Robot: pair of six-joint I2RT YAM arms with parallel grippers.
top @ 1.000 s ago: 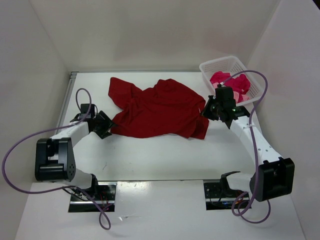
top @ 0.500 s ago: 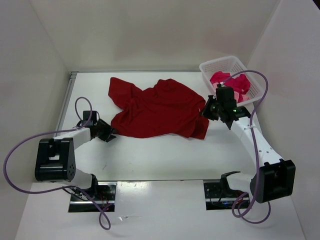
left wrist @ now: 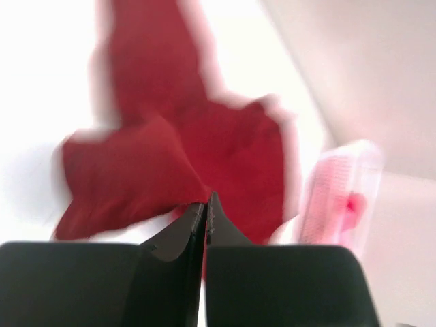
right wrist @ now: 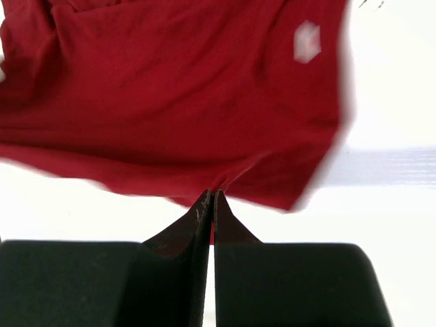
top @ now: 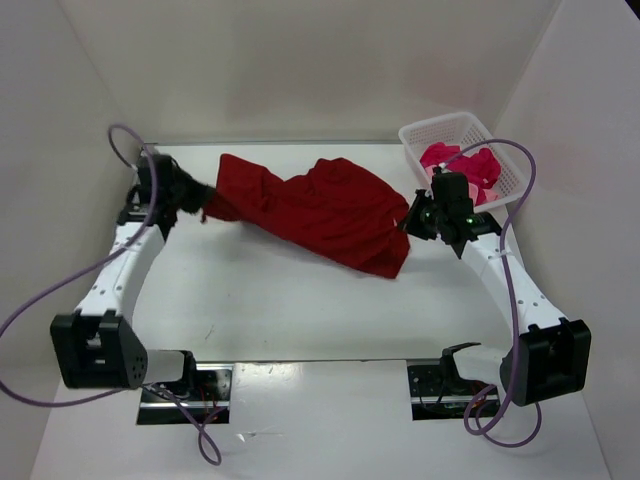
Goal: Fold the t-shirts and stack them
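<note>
Left claw point(top: 203, 197) point(left wrist: 206, 204): fingers pressed together, pinching one end of the dark red t-shirt point(top: 320, 210) near the table's far left corner. My left wrist view is blurred, but it shows red cloth right at the closed tips.

Right claw point(top: 410, 222) point(right wrist: 210, 199): also pressed together, nipping an edge of the same shirt toward the right edge of the table point(top: 300, 310). A small fold of cloth rises into the tips.

The shirt spans from claw to claw across the far half of the table, rumpled, with its lowest corner just beside the right claw. I cannot tell whether it is off the surface.

White lattice basket point(top: 440, 122) at the far right corner holds the magenta-crimson t-shirt point(top: 478, 165), bunched, with the light pink t-shirt point(top: 430, 172) peeking out beside it.
</note>
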